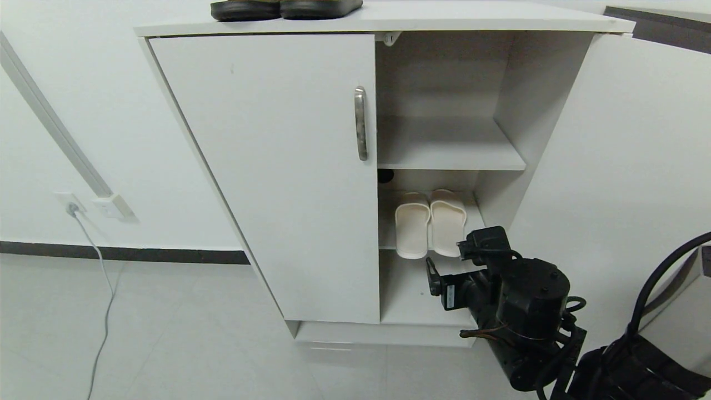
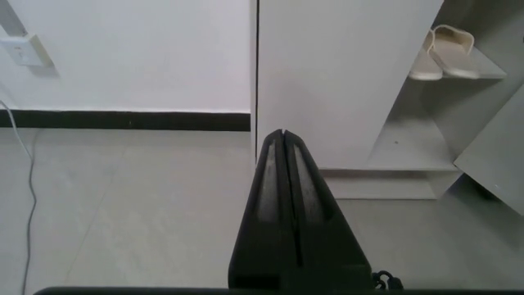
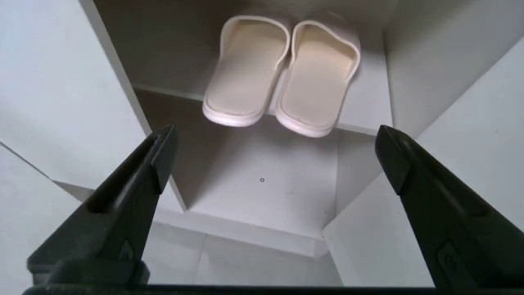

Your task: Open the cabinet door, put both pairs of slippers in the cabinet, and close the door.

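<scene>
A pair of white slippers (image 1: 430, 222) (image 3: 282, 74) (image 2: 442, 53) lies side by side on the cabinet's middle shelf. On the cabinet top (image 1: 472, 22) sits a pair of dark slippers (image 1: 286, 8). The right door (image 1: 611, 166) is swung open; the left door (image 1: 266, 166) with its metal handle (image 1: 360, 123) is shut. My right gripper (image 1: 444, 269) (image 3: 277, 139) hovers open and empty in front of the bottom compartment, just below and short of the white slippers. My left gripper (image 2: 282, 139) is shut on nothing, in front of the cabinet's left door.
The upper shelf (image 1: 444, 144) and bottom compartment (image 1: 411, 300) hold nothing. A wall socket (image 1: 71, 208) with a cable trailing onto the floor is at the left. Open tiled floor (image 1: 166, 333) lies before the cabinet.
</scene>
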You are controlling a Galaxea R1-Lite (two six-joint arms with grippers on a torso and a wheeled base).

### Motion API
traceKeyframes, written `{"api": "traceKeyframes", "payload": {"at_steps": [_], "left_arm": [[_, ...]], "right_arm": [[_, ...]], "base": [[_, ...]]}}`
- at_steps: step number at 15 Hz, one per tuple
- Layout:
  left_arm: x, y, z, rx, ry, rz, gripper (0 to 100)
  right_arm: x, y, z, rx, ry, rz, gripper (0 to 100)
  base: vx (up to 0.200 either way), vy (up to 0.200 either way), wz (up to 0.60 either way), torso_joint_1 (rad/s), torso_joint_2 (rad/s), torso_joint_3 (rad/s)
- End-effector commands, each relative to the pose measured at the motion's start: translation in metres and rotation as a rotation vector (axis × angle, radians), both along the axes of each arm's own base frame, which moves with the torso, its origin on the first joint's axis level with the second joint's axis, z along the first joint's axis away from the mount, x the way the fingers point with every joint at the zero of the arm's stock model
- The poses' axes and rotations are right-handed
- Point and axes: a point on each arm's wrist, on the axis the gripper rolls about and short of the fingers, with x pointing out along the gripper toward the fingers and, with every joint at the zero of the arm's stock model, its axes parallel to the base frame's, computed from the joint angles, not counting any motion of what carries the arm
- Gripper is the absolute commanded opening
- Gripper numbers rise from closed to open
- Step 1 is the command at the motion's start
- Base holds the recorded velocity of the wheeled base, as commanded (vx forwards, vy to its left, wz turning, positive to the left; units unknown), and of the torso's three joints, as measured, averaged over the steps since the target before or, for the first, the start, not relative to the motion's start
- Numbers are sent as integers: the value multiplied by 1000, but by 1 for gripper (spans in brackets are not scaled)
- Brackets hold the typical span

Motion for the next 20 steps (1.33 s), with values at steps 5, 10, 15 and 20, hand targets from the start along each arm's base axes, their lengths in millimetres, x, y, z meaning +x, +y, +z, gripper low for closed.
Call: {"api": "traceKeyframes", "payload": {"at_steps": [5,10,15,20], "left_arm": [[0,0,0,0,1,0,0],[0,0,0,0,1,1,0],[0,0,0,0,1,0,0],[0,0,0,-3,0,1,0]], "right_arm": [[-1,2,-4,-6,9,6,100],[-2,3,-5,-11,12,11,100],[-3,3,-4,-10,11,14,100],[-8,2,-2,25,-31,46,100]], "base": [[0,200,0,3,2,5],[0,200,0,0,0,3],[0,200,0,4,1,4],[0,80,0,0,2,-1]]}}
